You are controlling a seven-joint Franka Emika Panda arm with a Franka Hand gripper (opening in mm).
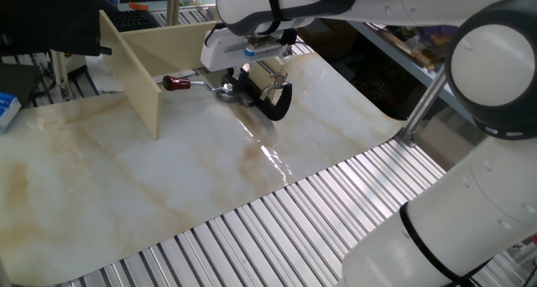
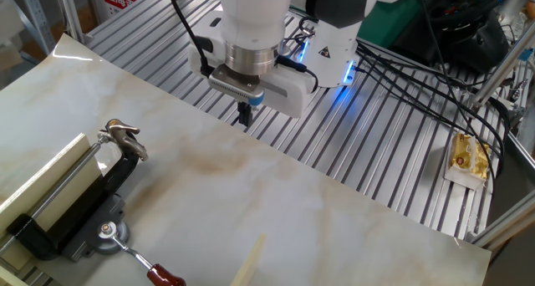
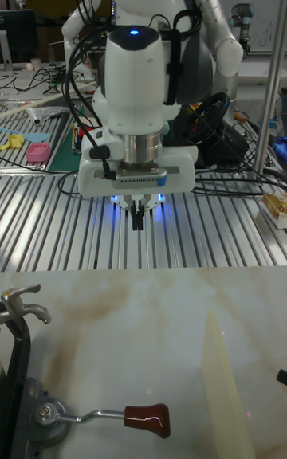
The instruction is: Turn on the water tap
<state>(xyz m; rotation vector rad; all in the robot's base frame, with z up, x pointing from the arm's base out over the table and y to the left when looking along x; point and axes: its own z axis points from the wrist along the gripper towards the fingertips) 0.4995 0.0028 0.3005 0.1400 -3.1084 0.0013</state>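
Note:
The water tap lies at the near left of the marble table, held in a black clamp body. Its chrome spout bends down at one end. A thin chrome rod runs from the round base to a dark red knob. From the opposite side the tap sits beside the beige panels, knob pointing left. My gripper hangs over the table's far edge, well apart from the tap, fingers shut with nothing between them. Its fingertips point straight down.
Beige partition panels stand upright next to the knob; one panel edge rises right of it. Ribbed aluminium rails surround the marble top. Cables and a snack packet lie at the right.

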